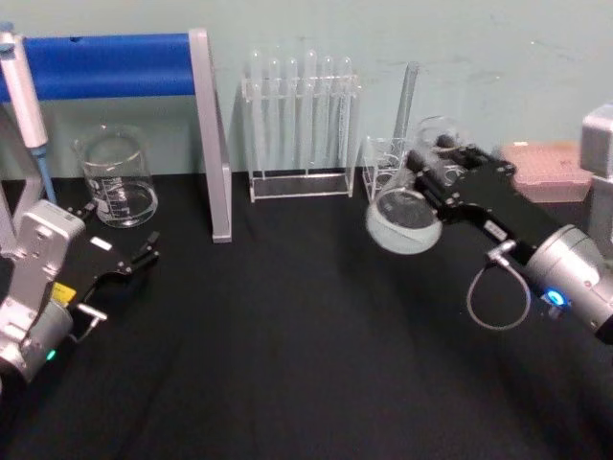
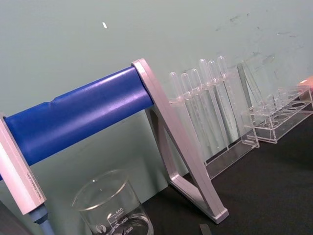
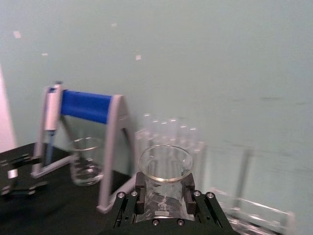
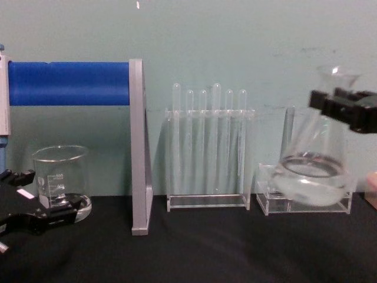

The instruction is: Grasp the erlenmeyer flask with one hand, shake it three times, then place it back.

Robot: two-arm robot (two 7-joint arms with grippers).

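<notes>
Right tool [image 1: 436, 165] clamps the clear conical erlenmeyer flask [image 1: 402, 222] by its narrow neck, aloft; left tool [image 1: 142, 252] rests wide.

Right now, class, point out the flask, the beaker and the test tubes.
flask [image 4: 312, 168], chest view, on its wide body.
beaker [image 1: 117, 182], head view, on its glass wall.
test tubes [image 4: 216, 135], chest view, on a middle tube.

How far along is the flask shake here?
Done: right tool grips the erlenmeyer flask by its neck, lifted off the table. In hand: it hangs tilted in the air; shakes can't be counted. Remaining: setting it down. Left tool parked near the beaker.
</notes>
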